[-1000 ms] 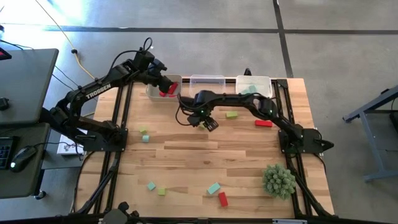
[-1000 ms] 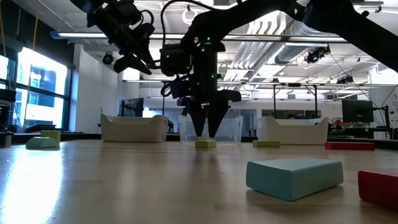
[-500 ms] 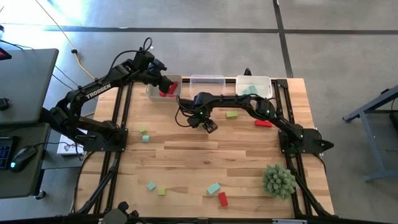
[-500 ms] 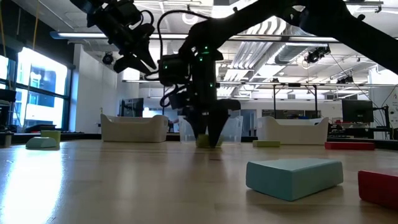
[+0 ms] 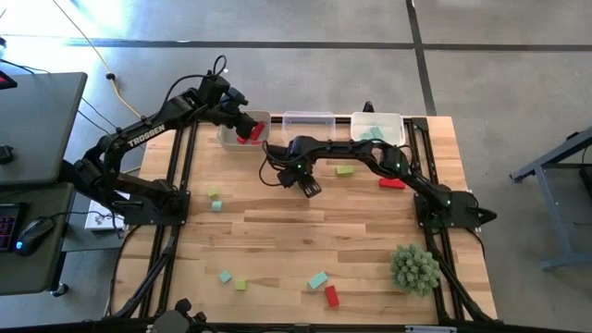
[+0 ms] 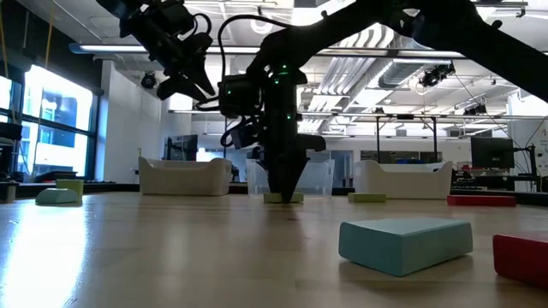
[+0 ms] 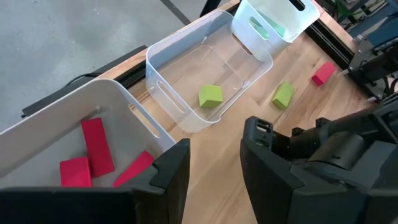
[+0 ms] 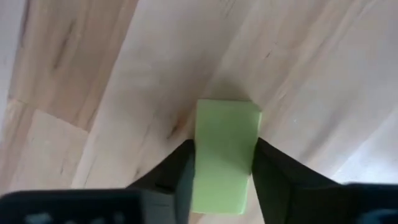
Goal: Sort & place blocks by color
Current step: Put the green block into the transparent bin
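Observation:
My right gripper (image 5: 310, 186) stands low on the table in front of the middle bin, shut on a yellow-green block (image 8: 225, 155); both also show in the low view (image 6: 282, 184). My left gripper (image 5: 248, 129) hangs open and empty above the left white bin (image 7: 118, 109), where three red blocks (image 7: 96, 146) lie. A yellow-green block (image 7: 210, 96) lies in the clear middle bin (image 5: 307, 123). Teal blocks lie in the right bin (image 5: 377, 127). Other blocks lie loose on the table. My right gripper pinches the yellow-green block by its two long sides (image 8: 202, 162) between its two fingers (image 8: 180, 177). The fingers come from above, pointing down, and lie across the block. The block lies flat with its underside on the table (image 6: 282, 198).
Loose on the table: a yellow-green block (image 5: 345, 170) and a red block (image 5: 392, 183) right of my right gripper, two small blocks (image 5: 215, 199) at the left, several blocks (image 5: 318, 279) near the front edge. A spiky green plant ball (image 5: 414, 268) sits at the front right.
My right gripper has gone down to the table over the yellow-green block. Its fingers, spread above the block a second ago, have shut on the block's sides. The block has stayed on the table.

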